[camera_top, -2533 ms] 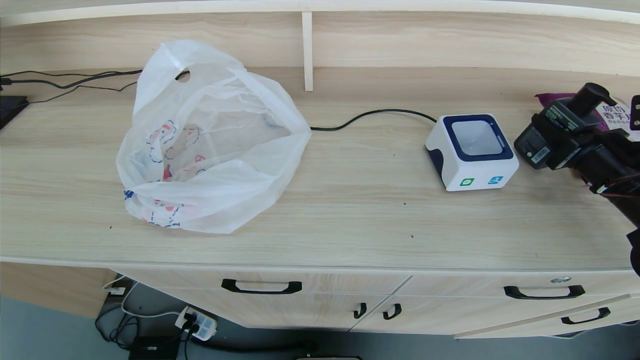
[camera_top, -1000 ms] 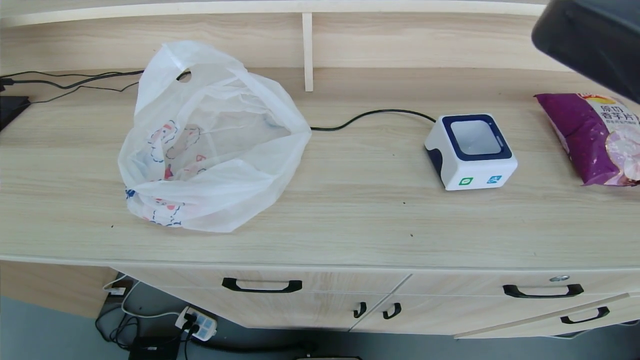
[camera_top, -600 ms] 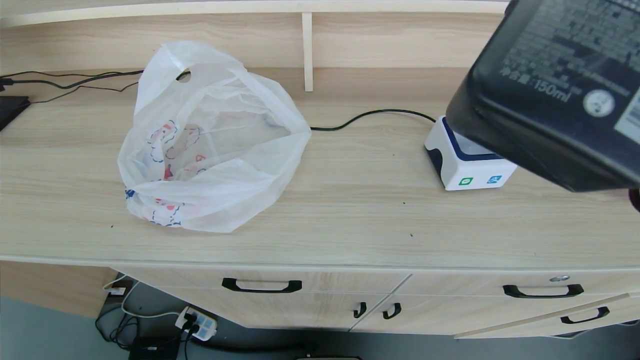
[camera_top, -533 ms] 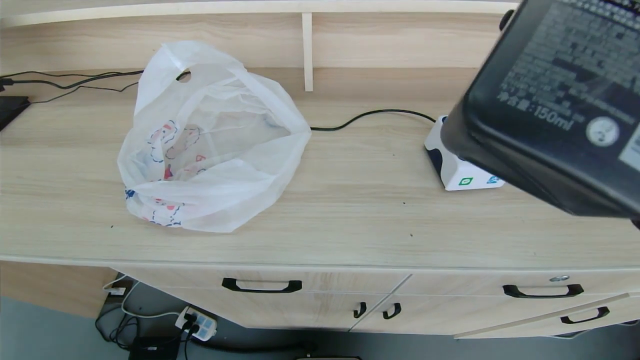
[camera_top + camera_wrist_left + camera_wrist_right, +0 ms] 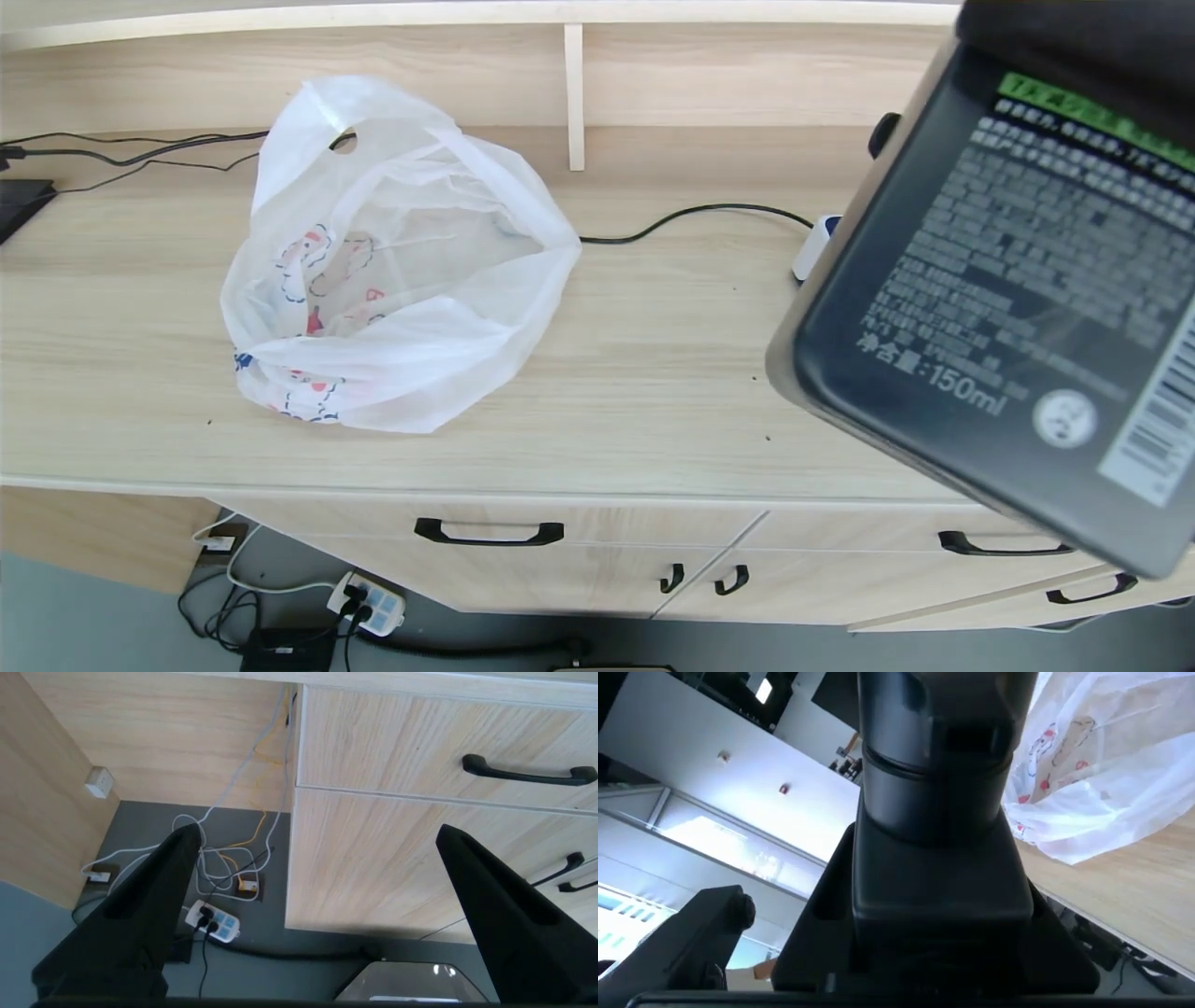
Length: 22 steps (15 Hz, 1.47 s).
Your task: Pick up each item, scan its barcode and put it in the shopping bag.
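A black bottle [image 5: 1008, 308] with a printed label and barcode hangs close before the head camera, at the right above the counter. My right gripper [image 5: 924, 961] is shut on the black bottle [image 5: 938, 849]. The white plastic shopping bag [image 5: 392, 261] stands open-mouthed at the counter's left; a part of the shopping bag [image 5: 1102, 775] shows past the bottle. Just a corner of the white scanner [image 5: 818, 245] peeks out from behind the bottle. My left gripper [image 5: 318, 952] hangs open and empty below the counter, in front of the drawers, with nothing between its fingers [image 5: 140, 915].
The scanner's black cable [image 5: 691, 217] runs across the wooden counter [image 5: 653, 392] toward the bag. A thin upright divider [image 5: 573, 93] stands at the back wall. Drawer fronts with black handles [image 5: 488, 534] lie under the counter edge. Cables and a power strip [image 5: 213, 922] lie on the floor.
My right arm lifted the bottle from the counter's right end and carried it up and leftward toward the camera; it now covers the scanner and the purple snack bag.
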{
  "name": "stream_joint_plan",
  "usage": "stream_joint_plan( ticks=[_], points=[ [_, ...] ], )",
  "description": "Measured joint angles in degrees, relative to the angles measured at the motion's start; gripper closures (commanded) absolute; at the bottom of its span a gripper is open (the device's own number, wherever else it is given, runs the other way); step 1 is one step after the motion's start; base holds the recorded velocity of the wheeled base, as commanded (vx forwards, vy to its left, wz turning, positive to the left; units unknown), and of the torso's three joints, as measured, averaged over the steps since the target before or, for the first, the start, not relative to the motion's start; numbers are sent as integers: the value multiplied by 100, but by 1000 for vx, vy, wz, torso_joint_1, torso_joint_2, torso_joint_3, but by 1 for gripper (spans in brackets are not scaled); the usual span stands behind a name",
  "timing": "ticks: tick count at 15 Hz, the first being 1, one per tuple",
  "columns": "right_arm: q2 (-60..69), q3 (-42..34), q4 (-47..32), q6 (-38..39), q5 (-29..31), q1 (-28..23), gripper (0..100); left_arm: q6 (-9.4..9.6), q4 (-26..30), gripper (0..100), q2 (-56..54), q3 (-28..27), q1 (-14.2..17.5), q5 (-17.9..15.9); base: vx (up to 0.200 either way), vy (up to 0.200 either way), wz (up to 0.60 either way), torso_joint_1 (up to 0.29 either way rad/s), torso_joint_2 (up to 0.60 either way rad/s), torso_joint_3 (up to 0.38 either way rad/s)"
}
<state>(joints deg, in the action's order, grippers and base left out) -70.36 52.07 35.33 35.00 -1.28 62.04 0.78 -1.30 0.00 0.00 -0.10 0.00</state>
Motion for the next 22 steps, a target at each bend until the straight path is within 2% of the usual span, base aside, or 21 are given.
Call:
stream_joint_plan(
  ticks=[5, 7, 9, 11, 13, 15, 17, 20, 21, 22],
  points=[
    [-122, -74, 101, -128, 16, 6, 100, 0, 0, 0, 0, 0, 2, 0, 0, 0, 0, 0, 0, 0],
    [-118, -402, 94, -755, 190, -162, 100, 0, 0, 0, 0, 0, -1, 0, 0, 0, 0, 0, 0, 0],
    [41, -1062, 85, -1538, 218, -490, 100, 1, 0, 0, 0, 0, -1, 0, 0, 0, 0, 0, 0, 0],
    [322, -1648, -65, -2317, 239, -1113, 100, 6, 5, 0, 0, 0, -1, 0, 0, 0, 0, 0, 0, 0],
    [450, -2009, -240, -3749, 280, -2035, 100, 11, 9, 0, 0, 0, 2, 0, 0, 0, 0, 0, 0, 0],
    [297, -1921, -65, -5279, 306, -2905, 100, 11, 11, 0, 0, 0, 2, 0, 0, 0, 0, 0, 0, 0],
    [-105, -1585, 584, -6463, 322, -3489, 100, 11, 11, 0, 0, 0, -1, 0, 0, 0, 0, 0, 0, 0],
    [-957, -1252, 2538, -7470, 272, -3828, 100, 4, 11, 0, 0, 0, -1, 0, 0, 0, 0, 0, 0, 0],
    [-1243, -1169, 3085, -7870, 46, -3886, 100, 4, 5, 0, 0, 0, -1, 0, 0, 0, 0, 0, 0, 0],
    [-1495, -1056, 3293, -8196, -325, -3944, 100, -7, 5, 0, 0, 0, 0, 0, 0, 0, 0, 0, 0, 0]
  ],
)
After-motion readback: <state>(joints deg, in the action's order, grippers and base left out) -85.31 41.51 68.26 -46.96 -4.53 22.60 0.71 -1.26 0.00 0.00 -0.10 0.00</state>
